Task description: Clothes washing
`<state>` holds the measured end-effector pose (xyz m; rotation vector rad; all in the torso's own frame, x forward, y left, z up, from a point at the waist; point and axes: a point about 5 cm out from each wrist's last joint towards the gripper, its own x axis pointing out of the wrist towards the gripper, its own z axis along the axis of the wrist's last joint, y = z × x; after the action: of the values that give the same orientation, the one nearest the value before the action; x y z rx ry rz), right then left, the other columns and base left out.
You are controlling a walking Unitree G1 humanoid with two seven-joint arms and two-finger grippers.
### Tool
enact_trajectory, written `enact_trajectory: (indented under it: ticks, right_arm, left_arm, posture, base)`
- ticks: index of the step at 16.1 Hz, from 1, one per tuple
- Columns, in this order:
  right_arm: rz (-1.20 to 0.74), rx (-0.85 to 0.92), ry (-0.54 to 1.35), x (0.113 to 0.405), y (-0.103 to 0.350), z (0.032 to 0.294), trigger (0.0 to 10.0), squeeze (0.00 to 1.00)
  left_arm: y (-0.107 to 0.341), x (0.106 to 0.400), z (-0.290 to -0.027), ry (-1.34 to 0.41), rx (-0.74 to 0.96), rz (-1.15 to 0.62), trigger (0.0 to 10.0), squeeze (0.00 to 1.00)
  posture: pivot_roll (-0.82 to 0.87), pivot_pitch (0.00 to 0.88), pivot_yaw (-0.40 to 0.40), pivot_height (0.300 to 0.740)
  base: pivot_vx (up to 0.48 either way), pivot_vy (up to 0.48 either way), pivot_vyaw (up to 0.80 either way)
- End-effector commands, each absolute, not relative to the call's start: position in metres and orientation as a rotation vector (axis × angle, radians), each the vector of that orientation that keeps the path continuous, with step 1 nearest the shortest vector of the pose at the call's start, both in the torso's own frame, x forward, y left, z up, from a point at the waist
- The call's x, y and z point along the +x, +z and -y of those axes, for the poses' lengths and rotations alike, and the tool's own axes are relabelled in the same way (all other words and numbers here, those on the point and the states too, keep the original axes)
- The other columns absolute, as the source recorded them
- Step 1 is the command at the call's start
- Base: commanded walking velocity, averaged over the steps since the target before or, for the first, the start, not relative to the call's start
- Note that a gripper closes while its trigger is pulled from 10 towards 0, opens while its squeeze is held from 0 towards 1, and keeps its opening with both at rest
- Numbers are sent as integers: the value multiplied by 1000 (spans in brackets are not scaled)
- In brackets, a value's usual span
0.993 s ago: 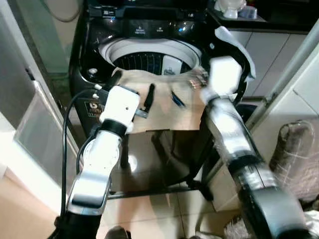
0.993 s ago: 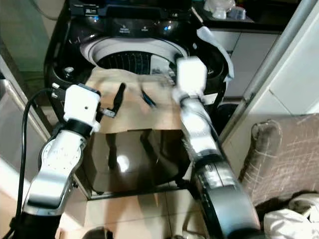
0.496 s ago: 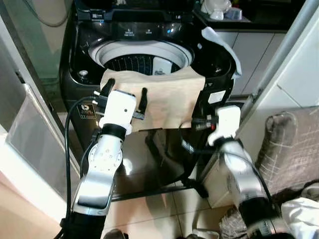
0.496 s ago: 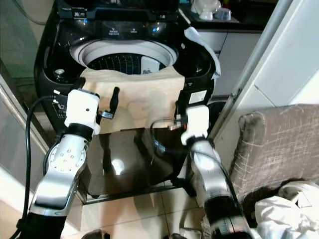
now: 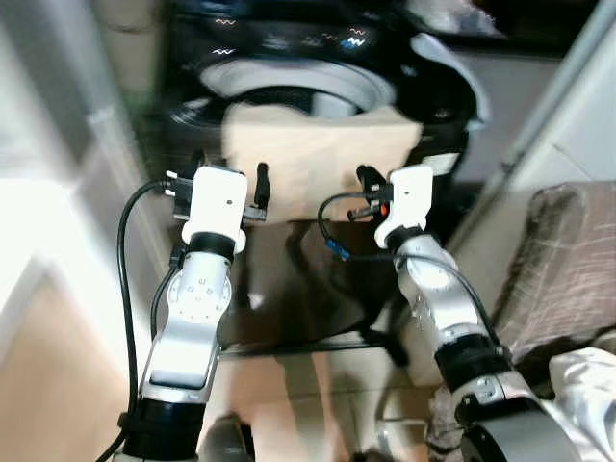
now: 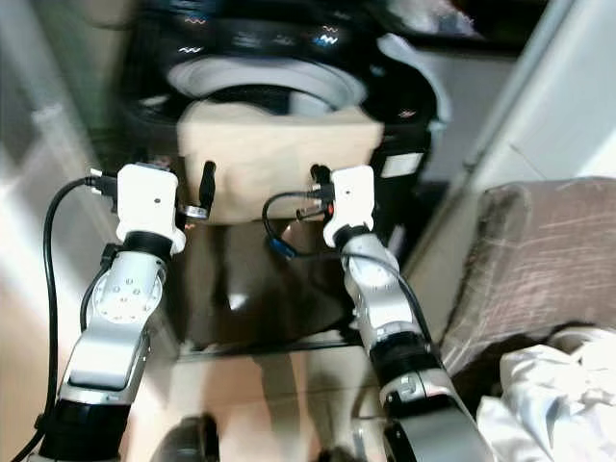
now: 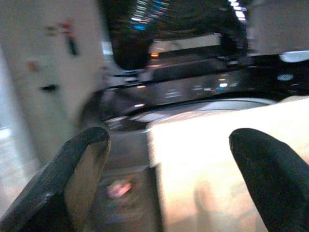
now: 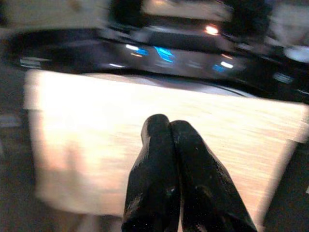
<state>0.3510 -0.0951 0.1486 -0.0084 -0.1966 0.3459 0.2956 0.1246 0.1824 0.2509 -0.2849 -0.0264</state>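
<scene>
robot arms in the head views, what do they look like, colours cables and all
Both arms are silver jointed segments ending in a boxy white wrist block. Each gripper, left gripper and right gripper, has long black fingers. A thick black cable loops off the left arm's outer side; thinner black wiring with a blue connector curls beside the right wrist.

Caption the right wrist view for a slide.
Right gripper, fingers shut, points at a beige cloth draped over the front rim of the washing machine.
</scene>
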Motion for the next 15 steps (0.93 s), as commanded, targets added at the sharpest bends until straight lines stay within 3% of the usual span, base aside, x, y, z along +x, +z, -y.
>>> enact_trajectory:
  ticks: [1, 15]
  right_arm:
    - [168, -2, 344, 353, 146, 97, 10000, 0]
    - [123, -53, 190, 356, 129, 128, 10000, 0]
  left_arm:
    - [184, 296, -122, -23, 242, 294, 10000, 0]
    - [159, 295, -126, -128, 287, 211, 10000, 0]
  posture:
    - [106, 10, -50, 740]
    - [108, 6, -50, 740]
  base:
    - [0, 0, -775]
    - [0, 0, -768]
